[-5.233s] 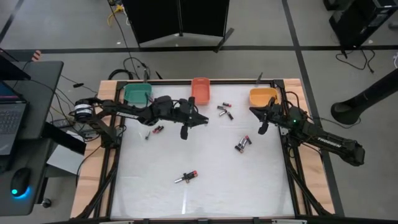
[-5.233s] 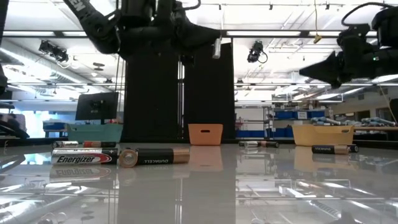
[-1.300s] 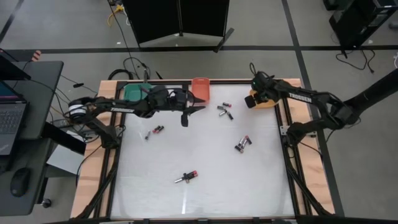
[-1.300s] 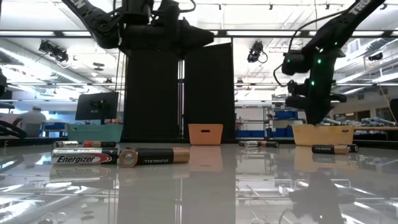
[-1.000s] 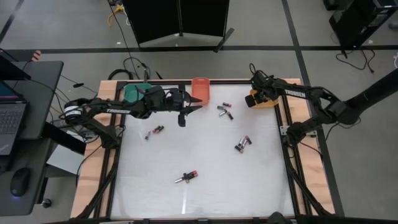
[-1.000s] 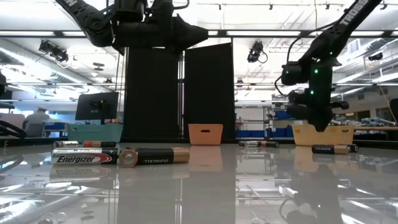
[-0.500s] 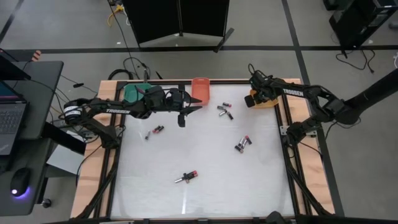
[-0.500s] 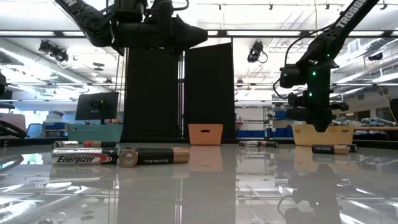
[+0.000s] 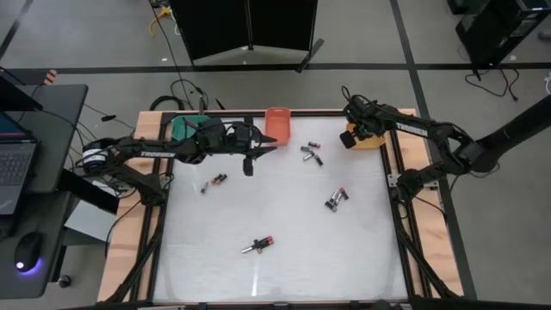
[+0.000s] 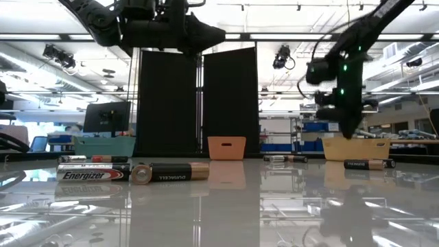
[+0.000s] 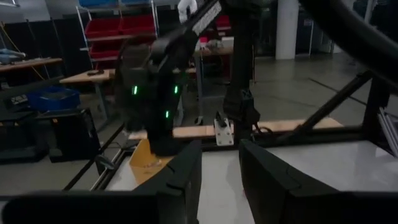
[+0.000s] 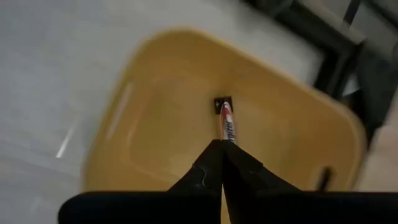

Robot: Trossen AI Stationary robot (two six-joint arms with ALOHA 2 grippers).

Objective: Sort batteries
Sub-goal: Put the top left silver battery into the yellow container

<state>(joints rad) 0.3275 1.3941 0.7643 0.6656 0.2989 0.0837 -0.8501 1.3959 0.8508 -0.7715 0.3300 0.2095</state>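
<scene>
White and glossy, the bench carries three bins along its far edge. Above the yellow bin at far right, the right gripper hangs with its fingers pressed together and empty; a battery lies in the bin directly below, long axis in line with the fingers. The left gripper hovers by the orange bin, fingers apart, holding nothing I can see. Loose batteries lie just right of it, likely its nearest pick. Their sizes are hard to judge.

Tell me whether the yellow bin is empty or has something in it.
Not empty. The right wrist view shows one battery with a black end lying on the floor of the yellow bin, just beyond the shut right gripper.
</scene>
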